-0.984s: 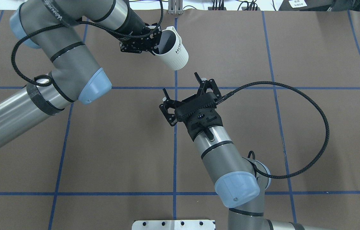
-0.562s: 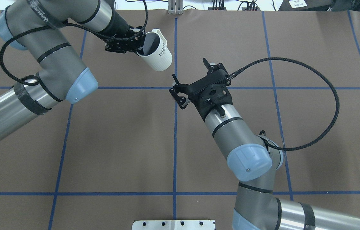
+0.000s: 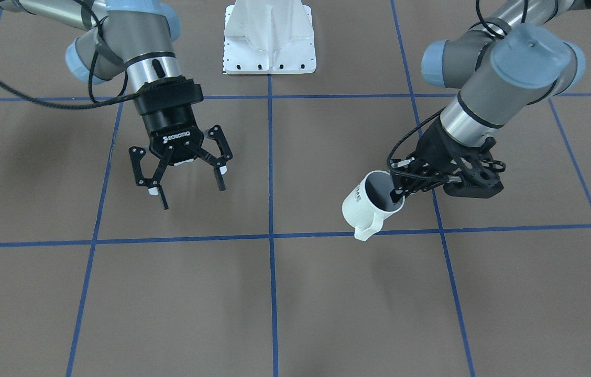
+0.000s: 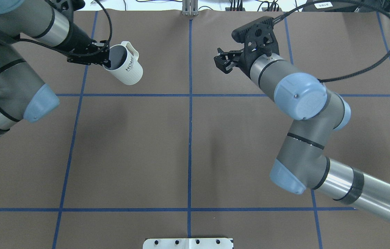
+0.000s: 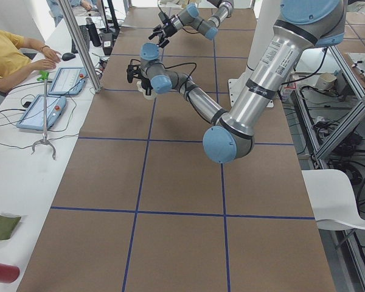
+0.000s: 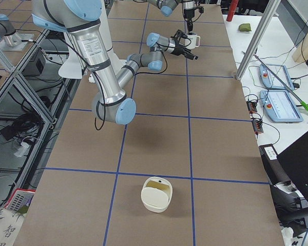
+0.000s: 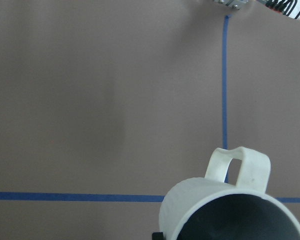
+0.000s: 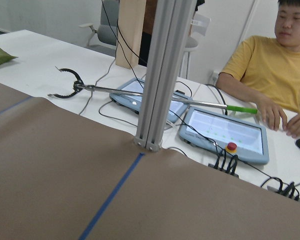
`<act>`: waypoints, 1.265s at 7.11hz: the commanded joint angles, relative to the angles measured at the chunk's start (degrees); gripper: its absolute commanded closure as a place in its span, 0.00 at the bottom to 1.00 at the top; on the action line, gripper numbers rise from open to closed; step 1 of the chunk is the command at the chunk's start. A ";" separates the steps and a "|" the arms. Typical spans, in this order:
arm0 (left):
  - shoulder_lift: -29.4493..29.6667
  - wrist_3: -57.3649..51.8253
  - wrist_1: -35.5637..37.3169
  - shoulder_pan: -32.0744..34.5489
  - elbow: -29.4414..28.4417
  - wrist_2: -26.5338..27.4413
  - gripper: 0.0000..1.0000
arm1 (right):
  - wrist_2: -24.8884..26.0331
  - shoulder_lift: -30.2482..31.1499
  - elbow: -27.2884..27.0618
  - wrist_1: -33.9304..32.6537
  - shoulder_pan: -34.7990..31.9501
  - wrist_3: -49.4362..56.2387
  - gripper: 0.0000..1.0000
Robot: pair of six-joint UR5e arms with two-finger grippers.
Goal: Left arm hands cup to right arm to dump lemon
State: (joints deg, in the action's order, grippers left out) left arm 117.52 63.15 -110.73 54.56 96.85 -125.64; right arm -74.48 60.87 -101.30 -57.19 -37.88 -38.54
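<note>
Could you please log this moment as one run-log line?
left gripper: shut on rim of tilted mug | right gripper: open, empty, apart | handover: done

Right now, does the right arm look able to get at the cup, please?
Probably yes: the right gripper is open, nothing stands between it and the cup, and the left gripper pinches only the rim, leaving its side free.

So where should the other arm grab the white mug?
Probably take the cup around its smooth body near the base, the right end effector coming from the robot's right. The left end effector pinches the rim, and the handle points away from the robot, leaving that side wall free.
</note>
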 commanded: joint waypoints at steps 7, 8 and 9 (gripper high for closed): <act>-27.06 -35.80 -1.85 8.80 2.99 -0.05 1.00 | -54.14 6.34 2.32 -31.05 -32.83 25.39 0.00; -28.21 -35.91 -4.73 8.72 0.90 -0.05 1.00 | -55.84 9.06 2.86 -30.79 -35.74 26.05 0.00; -29.01 -35.91 -10.94 8.54 -3.29 -0.05 1.00 | -56.03 10.66 3.56 -30.96 -38.91 27.97 0.01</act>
State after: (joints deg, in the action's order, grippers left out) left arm 89.88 27.76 -115.89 63.20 97.48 -125.68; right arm -129.01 69.00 -98.64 -88.05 -72.74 -13.31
